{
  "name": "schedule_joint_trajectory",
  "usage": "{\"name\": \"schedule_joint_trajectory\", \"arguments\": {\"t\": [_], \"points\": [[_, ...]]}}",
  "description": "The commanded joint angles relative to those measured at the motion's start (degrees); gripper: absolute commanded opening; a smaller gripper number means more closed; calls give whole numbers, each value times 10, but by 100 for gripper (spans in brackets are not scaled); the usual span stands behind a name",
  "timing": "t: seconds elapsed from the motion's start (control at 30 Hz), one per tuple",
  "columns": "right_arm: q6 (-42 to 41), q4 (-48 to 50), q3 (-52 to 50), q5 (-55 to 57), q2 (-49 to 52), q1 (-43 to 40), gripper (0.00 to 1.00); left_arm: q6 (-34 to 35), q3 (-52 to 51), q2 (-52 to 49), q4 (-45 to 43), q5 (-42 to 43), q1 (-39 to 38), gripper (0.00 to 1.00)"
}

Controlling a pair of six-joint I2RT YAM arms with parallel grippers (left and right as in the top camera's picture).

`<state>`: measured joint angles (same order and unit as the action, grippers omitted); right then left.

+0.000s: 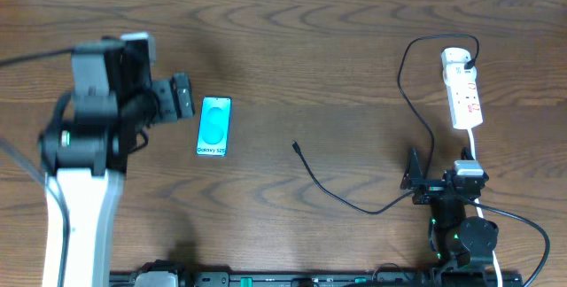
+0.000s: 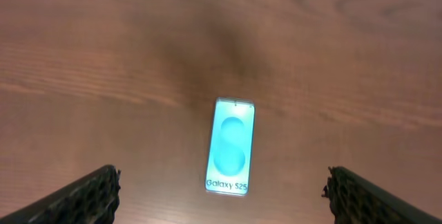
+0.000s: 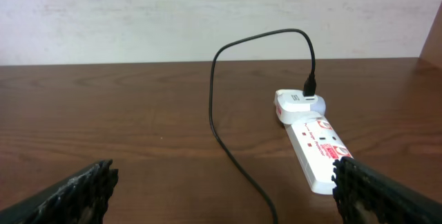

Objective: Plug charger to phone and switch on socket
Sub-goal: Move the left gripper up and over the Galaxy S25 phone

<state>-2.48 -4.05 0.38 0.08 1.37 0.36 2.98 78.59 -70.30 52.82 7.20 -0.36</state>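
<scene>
- Left gripper [image 1: 187, 98] hung over the table's [image 1: 337, 48] left part, jaws spread wide, nothing between them.
- Left wrist view: both dark fingers [image 2: 90, 196] showed at the bottom corners, with the phone [image 2: 231, 146] on the wood between and ahead of them, untouched.
- Phone lay flat, screen up and lit blue-teal, label strip at its near end; in the overhead view it sat just right of the left gripper.
- Charger [image 1: 341, 199] ran from the white adapter [image 1: 454, 57] at the socket's far end, looped up and left, then trailed across the table.
- Its connector tip [image 1: 297, 147] lay free on the wood, well apart from the phone, to the phone's right.
- Socket [image 1: 464, 92] lay at the table's right side, its white cord [image 1: 474, 150] running back toward the right arm.
- Right gripper [image 1: 438, 176] sat low near the table's front edge, jaws wide, empty, facing the socket.
- Switch position could not be made out.
</scene>
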Motion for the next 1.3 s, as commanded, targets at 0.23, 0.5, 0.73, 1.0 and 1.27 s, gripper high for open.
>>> {"name": "schedule_joint_trajectory", "arguments": {"t": [0.23,0.5,0.73,1.0,1.27], "points": [[-7,-2,-1,9,-3,5,99,3,51,-139,72,14,3,95],[-7,-2,-1,9,-3,5,99,33,51,-188,78,14,3,95],[-7,-2,-1,9,-3,5,99,35,68,-212,86,15,3,95],[-7,-2,-1,9,-3,5,99,30,250,-345,215,19,2,95],[-7,-2,-1,9,-3,5,99,6,277,-419,228,42,-24,95]]}}
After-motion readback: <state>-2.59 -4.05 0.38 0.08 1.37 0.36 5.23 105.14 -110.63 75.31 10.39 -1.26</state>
